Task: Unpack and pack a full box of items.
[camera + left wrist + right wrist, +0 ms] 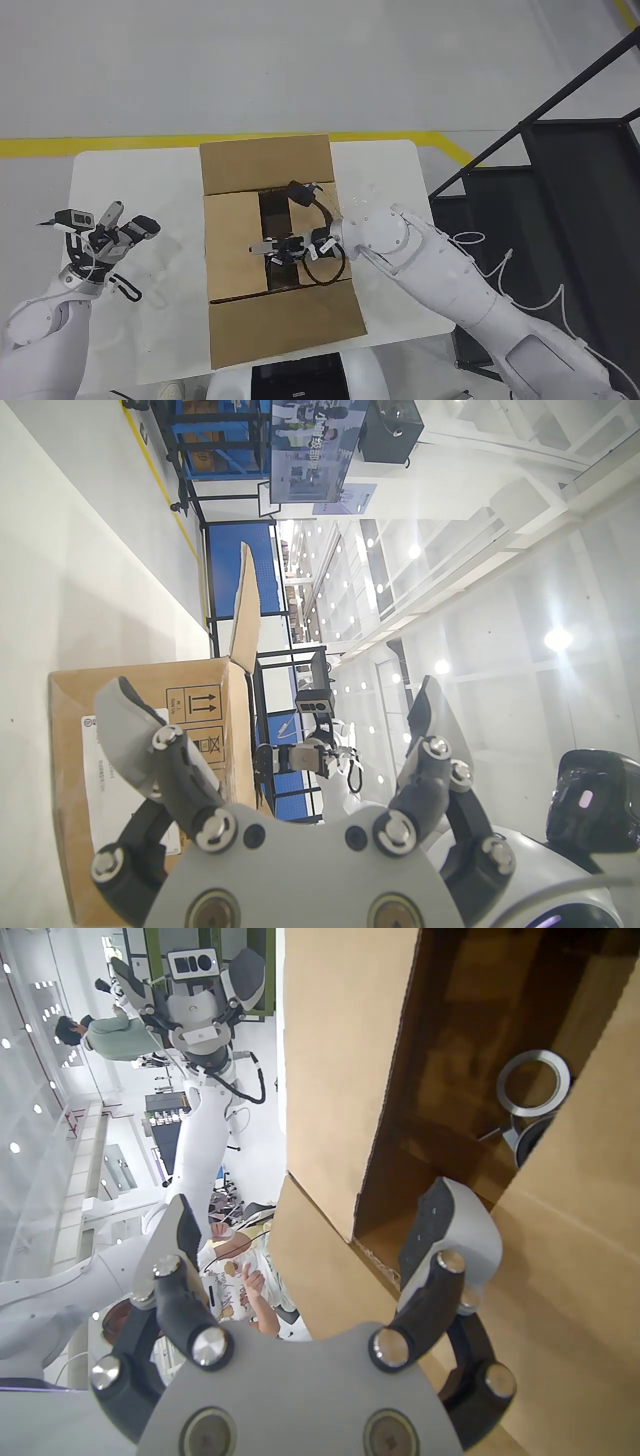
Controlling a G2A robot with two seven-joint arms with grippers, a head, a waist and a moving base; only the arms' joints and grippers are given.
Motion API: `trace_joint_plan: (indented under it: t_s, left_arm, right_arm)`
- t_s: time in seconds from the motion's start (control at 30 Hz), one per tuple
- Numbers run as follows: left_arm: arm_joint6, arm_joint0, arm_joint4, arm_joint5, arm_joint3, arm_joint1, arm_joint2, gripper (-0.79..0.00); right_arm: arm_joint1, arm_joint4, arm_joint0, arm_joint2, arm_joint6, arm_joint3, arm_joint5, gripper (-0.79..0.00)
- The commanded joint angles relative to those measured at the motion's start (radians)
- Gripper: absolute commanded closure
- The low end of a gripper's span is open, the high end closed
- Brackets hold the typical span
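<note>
A brown cardboard box (240, 255) stands in the middle of the white table with its far and near flaps folded outward and its left and right flaps lying inward over the opening. My right gripper (272, 246) hangs over the box's dark opening. It is open, and a flap corner (320, 1248) sits between its fingers without being clamped. Deep inside the box lie a silver ring (533, 1083) and, partly hidden by a flap, a dark round item (530, 1143). My left gripper (110, 235) is to the left of the box above the table, open and empty. Its wrist view shows the box's labelled side (150, 725) beyond the left gripper (275, 710).
The white table (140, 170) has bare surface on the box's left and right. A yellow floor line (100, 146) runs behind the table. Black steps and a railing (580, 170) stand close to the table's right side.
</note>
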Motion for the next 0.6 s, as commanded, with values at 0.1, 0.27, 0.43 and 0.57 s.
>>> trace_joint_plan:
  t_s: [0.1, 0.27, 0.43, 0.57]
  left_arm:
    - [-0.012, -0.001, -0.004, 0.002, 0.009, 0.001, -0.010, -0.785]
    - [-0.016, -0.001, -0.003, 0.006, 0.009, 0.003, -0.022, -0.785]
    - [-0.015, 0.002, -0.004, 0.007, 0.005, 0.004, -0.029, -0.785]
    - [-0.014, 0.010, -0.009, 0.002, -0.003, 0.005, -0.042, -0.785]
  right_arm:
    - [-0.028, 0.004, 0.029, -0.056, -0.040, 0.059, -0.003, -0.785]
    - [-0.059, 0.125, 0.042, -0.095, -0.011, 0.106, -0.021, -0.785]
    - [-0.089, 0.327, 0.054, -0.098, 0.035, 0.117, -0.080, -0.785]
    - [-0.107, 0.388, 0.069, -0.099, 0.028, 0.098, -0.140, -0.785]
